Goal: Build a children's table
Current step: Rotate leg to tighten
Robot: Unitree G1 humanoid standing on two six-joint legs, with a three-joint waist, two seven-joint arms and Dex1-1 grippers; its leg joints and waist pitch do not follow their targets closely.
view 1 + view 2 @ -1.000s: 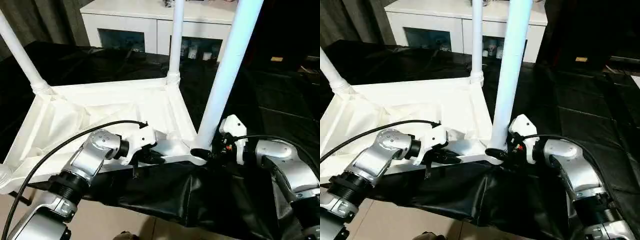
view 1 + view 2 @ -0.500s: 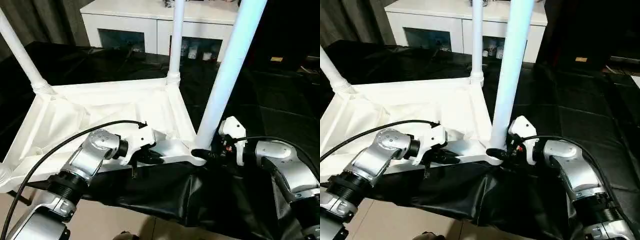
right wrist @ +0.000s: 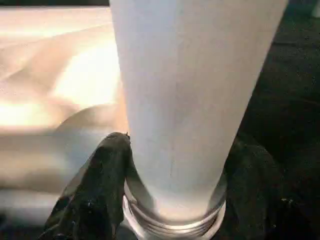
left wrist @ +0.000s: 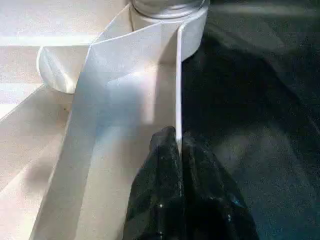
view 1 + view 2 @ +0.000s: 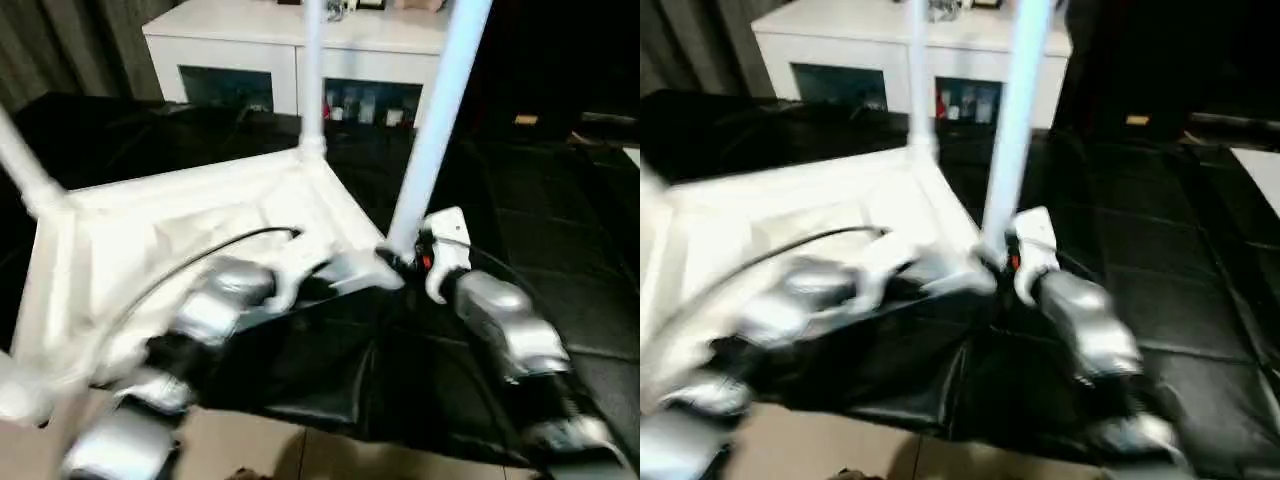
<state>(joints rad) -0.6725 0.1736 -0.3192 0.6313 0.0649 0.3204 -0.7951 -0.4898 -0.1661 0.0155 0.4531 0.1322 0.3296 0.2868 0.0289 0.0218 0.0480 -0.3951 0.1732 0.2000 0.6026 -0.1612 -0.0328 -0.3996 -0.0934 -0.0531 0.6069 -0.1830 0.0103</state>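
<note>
The children's table lies upside down, its white tabletop (image 5: pixel 200 215) resting ribbed side up on black cloth. Four white legs stand in corner sockets: one at the left (image 5: pixel 20 160), one at the far corner (image 5: pixel 312 70), one at the near left corner, and one at the near right corner (image 5: pixel 435 130). My left gripper (image 4: pixel 178 145) is shut on the thin rim wall of the tabletop (image 4: pixel 125 100), close to the near right socket (image 4: pixel 170 15). My right gripper (image 3: pixel 177 155) grips the base of the near right leg (image 3: pixel 190 75), with one black finger (image 3: pixel 97 195) pressed against each side just above the socket.
A white cabinet (image 5: pixel 240 45) with glass-fronted compartments stands behind the table. Black cloth (image 5: pixel 560 230) covers the surface to the right and hangs over the front edge. Beige floor (image 5: pixel 250 450) lies below that edge.
The head camera has shifted only a little; my arms are turning the table, so they and the table are blurred. Both grippers stay at the near right corner, the left on the rim and the right at the leg's base.
</note>
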